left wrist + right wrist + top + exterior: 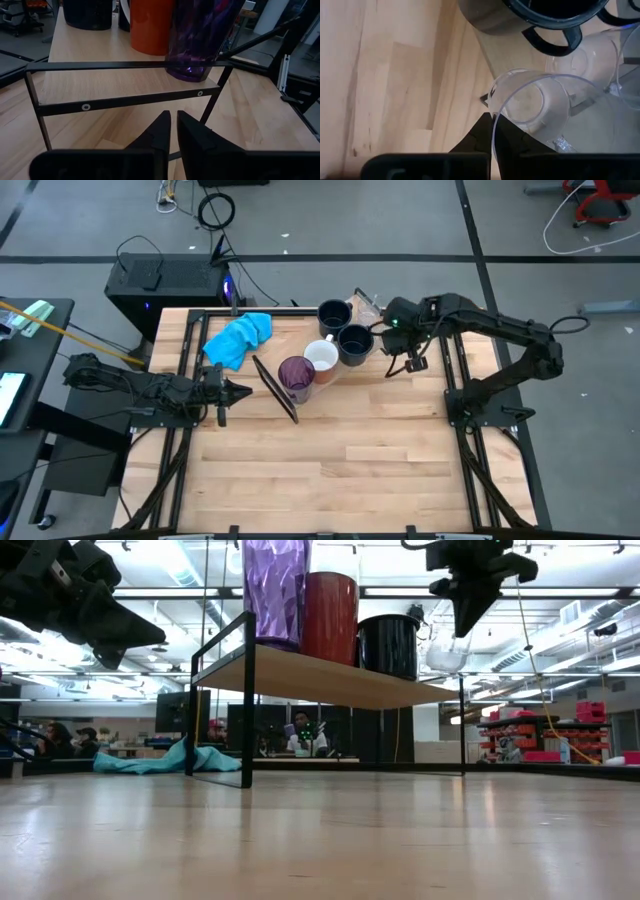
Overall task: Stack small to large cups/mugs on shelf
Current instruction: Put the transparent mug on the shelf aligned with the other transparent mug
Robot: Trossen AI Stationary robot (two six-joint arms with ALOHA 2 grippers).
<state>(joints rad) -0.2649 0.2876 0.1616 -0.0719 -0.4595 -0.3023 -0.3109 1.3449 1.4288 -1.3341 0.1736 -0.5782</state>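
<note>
Clear glass, light, slippery, breakable, is pinched at its rim by the right gripper; left gripper jaws are pressed together.

Left arm lies low and stretched along the table's left side, its end effector pointing toward the middle with both fingers pressed nearly together, nothing between them. Right arm comes in from the right edge, elbow folded back, forearm reaching toward the table's far centre, wrist bent so its end effector points down. Right end effector's fingers are pinched on the rim of a clear glass, holding it clear of the table.
</note>
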